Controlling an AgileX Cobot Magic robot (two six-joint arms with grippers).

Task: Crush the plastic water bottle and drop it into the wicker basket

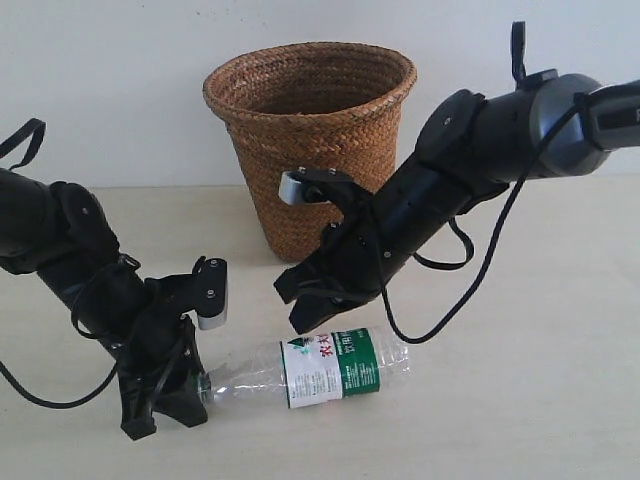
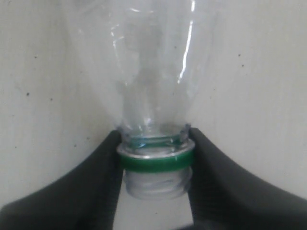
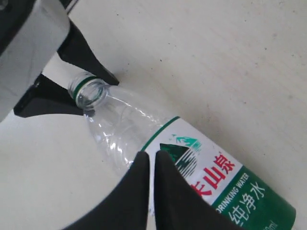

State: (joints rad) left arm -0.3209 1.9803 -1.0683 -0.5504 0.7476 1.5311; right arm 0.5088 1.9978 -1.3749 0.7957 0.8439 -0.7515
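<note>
The plastic water bottle (image 1: 335, 372) lies on its side on the table, clear, with a green-and-white label and red characters. No cap shows: the mouth is open, with only a green ring (image 2: 156, 162) around the neck. My left gripper (image 1: 198, 388) is shut on that neck, one black finger on each side (image 2: 156, 160). My right gripper (image 1: 303, 322) is shut with nothing in it, its tips pressed almost together just above the label's edge (image 3: 153, 160); I cannot tell whether they touch the bottle (image 3: 211, 177). The wicker basket (image 1: 310, 130) stands upright behind both arms.
The pale table (image 1: 520, 400) stretches to the right of the bottle. The right arm (image 1: 470, 160) slants down in front of the basket's right side, with a cable looping beneath it. A white wall stands behind the basket.
</note>
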